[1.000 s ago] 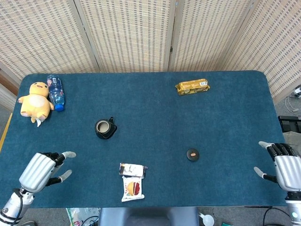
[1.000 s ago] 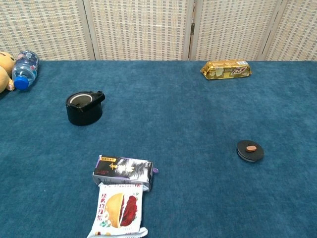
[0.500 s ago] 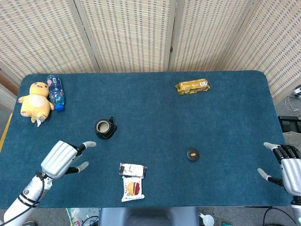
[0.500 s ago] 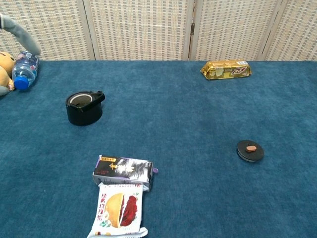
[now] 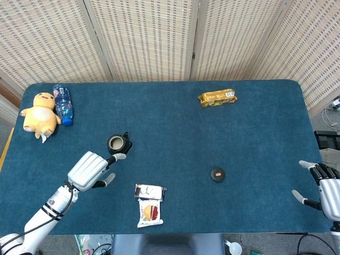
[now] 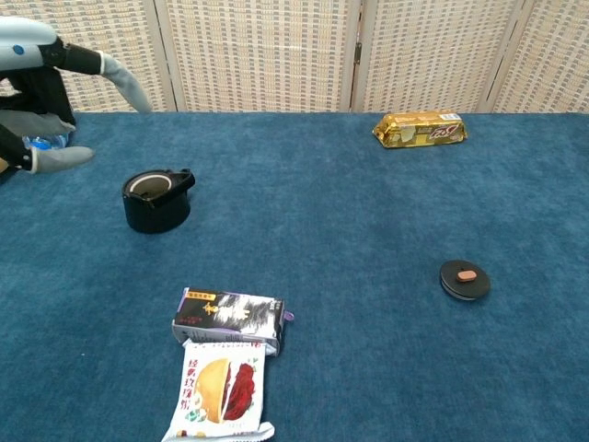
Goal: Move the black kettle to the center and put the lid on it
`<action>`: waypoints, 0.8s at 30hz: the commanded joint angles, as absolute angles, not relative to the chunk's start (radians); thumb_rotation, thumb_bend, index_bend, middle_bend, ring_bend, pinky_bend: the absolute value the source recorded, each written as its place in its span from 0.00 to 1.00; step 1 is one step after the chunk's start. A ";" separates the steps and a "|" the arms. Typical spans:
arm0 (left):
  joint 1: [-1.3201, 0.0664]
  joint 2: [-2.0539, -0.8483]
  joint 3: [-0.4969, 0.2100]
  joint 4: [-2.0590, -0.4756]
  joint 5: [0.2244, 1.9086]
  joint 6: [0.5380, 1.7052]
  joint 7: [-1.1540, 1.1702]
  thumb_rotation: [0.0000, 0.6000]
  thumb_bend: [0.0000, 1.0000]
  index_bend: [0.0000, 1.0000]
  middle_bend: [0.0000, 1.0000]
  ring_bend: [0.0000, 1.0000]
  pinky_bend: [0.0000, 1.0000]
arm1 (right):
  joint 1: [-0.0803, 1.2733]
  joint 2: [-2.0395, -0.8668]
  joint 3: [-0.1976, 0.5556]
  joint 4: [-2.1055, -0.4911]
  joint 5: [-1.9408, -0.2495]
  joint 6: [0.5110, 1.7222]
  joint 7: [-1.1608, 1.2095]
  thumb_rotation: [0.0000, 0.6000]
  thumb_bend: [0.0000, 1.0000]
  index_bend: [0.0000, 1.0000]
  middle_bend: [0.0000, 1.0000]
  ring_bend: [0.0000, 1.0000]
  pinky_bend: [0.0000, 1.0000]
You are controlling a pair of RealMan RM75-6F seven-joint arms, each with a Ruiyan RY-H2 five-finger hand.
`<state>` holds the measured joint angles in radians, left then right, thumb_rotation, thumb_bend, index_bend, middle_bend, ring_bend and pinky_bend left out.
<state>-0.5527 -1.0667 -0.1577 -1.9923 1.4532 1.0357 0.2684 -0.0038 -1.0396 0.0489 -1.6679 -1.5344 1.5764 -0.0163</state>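
A blue table (image 5: 175, 114) stands before pale woven screens (image 5: 143, 37) at twelve o'clock. At ten o'clock a yellow plush toy (image 5: 39, 112) lies near the table's edge, and a clear water bottle (image 5: 64, 103) with a blue cap lies just beside it, touching or nearly so, cap pointing toward six. At one o'clock a gold snack packet (image 5: 217, 98) lies flat, well apart from everything else. At six o'clock, close to the near edge, a dark printed carton (image 6: 227, 319) lies on its side, with a white food pouch (image 6: 222, 390) showing a yellow-and-red picture just beside it on the six o'clock side, their edges touching.
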 commanded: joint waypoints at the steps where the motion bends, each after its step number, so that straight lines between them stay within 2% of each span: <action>1: -0.595 -1.082 -0.181 -2.008 1.370 0.991 0.328 1.00 0.51 0.22 1.00 0.86 0.93 | -0.005 -1.037 0.049 -1.667 -1.535 1.578 -0.011 1.00 0.01 0.26 0.32 0.24 0.27; 5: -0.628 -1.099 -0.188 -2.006 1.294 0.966 0.381 1.00 0.63 0.21 1.00 0.86 0.93 | -0.008 -1.034 0.050 -1.666 -1.536 1.581 0.000 1.00 0.01 0.26 0.32 0.24 0.27; 9: -0.656 -1.118 -0.189 -1.992 1.226 0.948 0.418 1.00 0.69 0.21 1.00 0.85 0.92 | -0.012 -1.030 0.050 -1.664 -1.540 1.589 0.012 1.00 0.01 0.26 0.32 0.24 0.27; 24: -0.762 -1.197 -0.179 -1.909 0.968 0.923 0.522 1.00 0.70 0.21 1.00 0.85 0.92 | -0.015 -1.024 0.050 -1.660 -1.546 1.588 0.031 1.00 0.01 0.26 0.32 0.24 0.27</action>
<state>-0.7495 -1.1887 -0.1834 -1.9171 0.9869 0.9210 0.5062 -0.0147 -1.0241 0.0499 -1.6596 -1.5457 1.5883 0.0314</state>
